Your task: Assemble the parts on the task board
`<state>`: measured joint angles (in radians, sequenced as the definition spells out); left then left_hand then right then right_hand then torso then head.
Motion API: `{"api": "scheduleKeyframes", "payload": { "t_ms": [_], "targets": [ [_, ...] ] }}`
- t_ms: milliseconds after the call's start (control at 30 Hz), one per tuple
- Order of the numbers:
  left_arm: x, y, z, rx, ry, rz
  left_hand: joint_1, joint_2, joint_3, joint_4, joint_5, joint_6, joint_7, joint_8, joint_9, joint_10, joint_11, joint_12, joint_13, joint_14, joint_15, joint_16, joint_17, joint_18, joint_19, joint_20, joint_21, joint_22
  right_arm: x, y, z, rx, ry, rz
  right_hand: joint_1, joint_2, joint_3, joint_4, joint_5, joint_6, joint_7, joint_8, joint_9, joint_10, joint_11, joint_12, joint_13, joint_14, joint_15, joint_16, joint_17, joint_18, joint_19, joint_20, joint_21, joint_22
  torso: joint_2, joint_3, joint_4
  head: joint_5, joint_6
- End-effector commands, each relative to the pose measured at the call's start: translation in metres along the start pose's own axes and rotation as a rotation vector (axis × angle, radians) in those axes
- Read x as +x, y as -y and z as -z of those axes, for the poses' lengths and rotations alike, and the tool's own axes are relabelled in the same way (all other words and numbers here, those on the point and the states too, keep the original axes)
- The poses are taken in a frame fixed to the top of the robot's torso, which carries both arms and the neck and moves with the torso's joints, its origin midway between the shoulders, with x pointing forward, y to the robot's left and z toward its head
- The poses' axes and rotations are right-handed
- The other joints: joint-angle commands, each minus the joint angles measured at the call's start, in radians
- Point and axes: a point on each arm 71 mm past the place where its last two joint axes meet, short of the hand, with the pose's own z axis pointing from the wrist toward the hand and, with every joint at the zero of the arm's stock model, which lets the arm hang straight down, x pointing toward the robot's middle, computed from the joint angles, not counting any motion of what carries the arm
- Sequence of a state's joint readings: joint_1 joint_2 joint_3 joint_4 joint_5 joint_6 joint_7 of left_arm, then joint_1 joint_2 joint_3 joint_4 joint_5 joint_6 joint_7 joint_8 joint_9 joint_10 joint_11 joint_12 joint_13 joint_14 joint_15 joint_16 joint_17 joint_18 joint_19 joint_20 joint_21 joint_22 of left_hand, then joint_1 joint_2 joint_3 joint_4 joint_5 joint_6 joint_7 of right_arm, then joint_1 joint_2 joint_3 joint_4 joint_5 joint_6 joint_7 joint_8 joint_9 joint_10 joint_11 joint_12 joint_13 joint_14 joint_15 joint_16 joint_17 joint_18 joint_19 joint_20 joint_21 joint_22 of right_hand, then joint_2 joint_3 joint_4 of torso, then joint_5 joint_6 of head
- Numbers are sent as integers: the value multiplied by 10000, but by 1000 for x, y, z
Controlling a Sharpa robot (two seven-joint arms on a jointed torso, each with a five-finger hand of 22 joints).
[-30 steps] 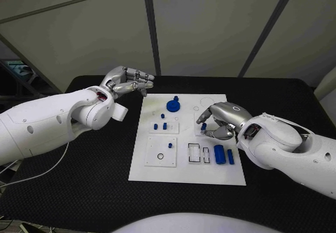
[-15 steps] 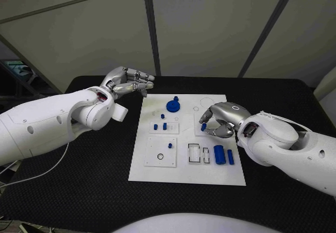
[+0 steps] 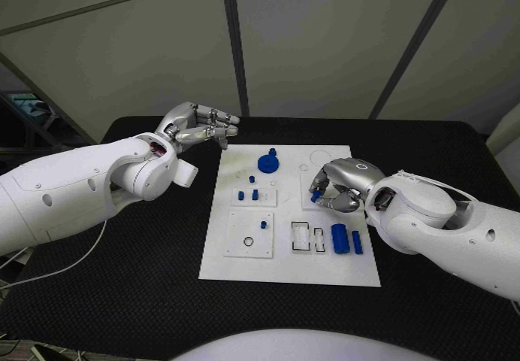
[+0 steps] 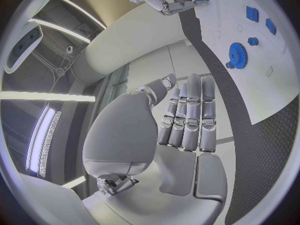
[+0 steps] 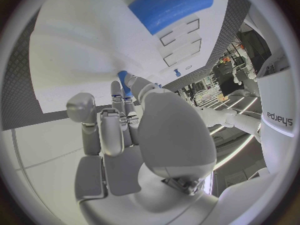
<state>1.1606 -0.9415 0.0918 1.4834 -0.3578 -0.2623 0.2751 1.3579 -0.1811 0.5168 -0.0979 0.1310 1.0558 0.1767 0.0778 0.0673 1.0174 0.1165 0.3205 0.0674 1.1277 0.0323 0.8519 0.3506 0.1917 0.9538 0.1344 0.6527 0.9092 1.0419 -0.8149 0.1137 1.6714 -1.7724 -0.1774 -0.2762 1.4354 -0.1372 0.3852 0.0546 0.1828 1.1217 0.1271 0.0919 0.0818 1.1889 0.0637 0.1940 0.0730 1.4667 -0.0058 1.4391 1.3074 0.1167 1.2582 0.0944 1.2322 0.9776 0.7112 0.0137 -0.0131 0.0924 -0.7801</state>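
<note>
Board [image 3: 291, 265] lies mid-table [image 3: 130, 301], some blue parts in its slots, others loose on it. Right hand [image 3: 338, 186] over the board's right side, fingers [image 5: 125, 92] pinching a small blue peg [image 3: 315, 196], likely to seat it. Left hand [image 3: 198, 125] raised off the far-left corner, fingers curled, holding nothing, out of the way.

Even, fairly bright light falls from above in the head view, and the white task board [image 3: 291, 259] stands out crisply against the dark worktop [image 3: 130, 301], with soft shadows. Both wrist views bend straight edges strongly toward their dark circular rims. Bright light strips glare in the left wrist view.
</note>
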Motion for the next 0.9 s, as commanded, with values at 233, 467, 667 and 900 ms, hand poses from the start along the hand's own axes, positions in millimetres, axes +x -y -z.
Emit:
{"api": "scheduleKeyframes", "payload": {
  "t_ms": [233,467,667,900],
  "targets": [
    [1,1,-1,-11,-89,53,18,118,-62,-2,-23,52,19,6,2,-3,1,77,12,-49,22,-53,-19,-108,-73,-10,-46,-12,0,-2,-1,16,-30,101,72,258,107,-60,-69,636,-146,262,132,691,-198,97,109,604,-229,71,362,-22,152,-125,119,154,-5,-2,-9,-18,-23],
    [0,0,-1,-44,-82,49,20,142,-59,2,-20,55,18,9,2,-5,-1,89,12,-47,21,-53,-25,-106,-72,-10,-48,-12,-4,-4,1,70,389,-212,-37,317,64,-1,-106,715,-174,281,156,813,-221,3,134,612,-258,87,383,-41,197,-169,163,229,-2,2,-2,-24,-14],
    [-1,-1,-1,-78,-72,44,30,148,-57,-4,-19,55,16,9,1,-9,-2,95,11,-48,19,-54,-29,-103,-73,-12,-48,-11,-13,-7,4,60,694,-889,-152,306,17,74,-114,704,-181,259,157,839,-220,-78,140,612,-260,87,378,-45,203,-177,166,238,-14,-8,-3,-30,11],
    [-1,-1,-1,-118,-84,47,30,148,-57,-4,-19,55,16,9,1,-9,-2,95,11,-48,19,-54,-29,-103,-73,-12,-48,-11,-32,-16,8,-63,1008,-1975,-224,314,-6,132,-101,705,-185,250,160,859,-219,-130,144,612,-259,89,378,-46,204,-178,164,238,-24,-19,3,-30,31]
  ]
}}
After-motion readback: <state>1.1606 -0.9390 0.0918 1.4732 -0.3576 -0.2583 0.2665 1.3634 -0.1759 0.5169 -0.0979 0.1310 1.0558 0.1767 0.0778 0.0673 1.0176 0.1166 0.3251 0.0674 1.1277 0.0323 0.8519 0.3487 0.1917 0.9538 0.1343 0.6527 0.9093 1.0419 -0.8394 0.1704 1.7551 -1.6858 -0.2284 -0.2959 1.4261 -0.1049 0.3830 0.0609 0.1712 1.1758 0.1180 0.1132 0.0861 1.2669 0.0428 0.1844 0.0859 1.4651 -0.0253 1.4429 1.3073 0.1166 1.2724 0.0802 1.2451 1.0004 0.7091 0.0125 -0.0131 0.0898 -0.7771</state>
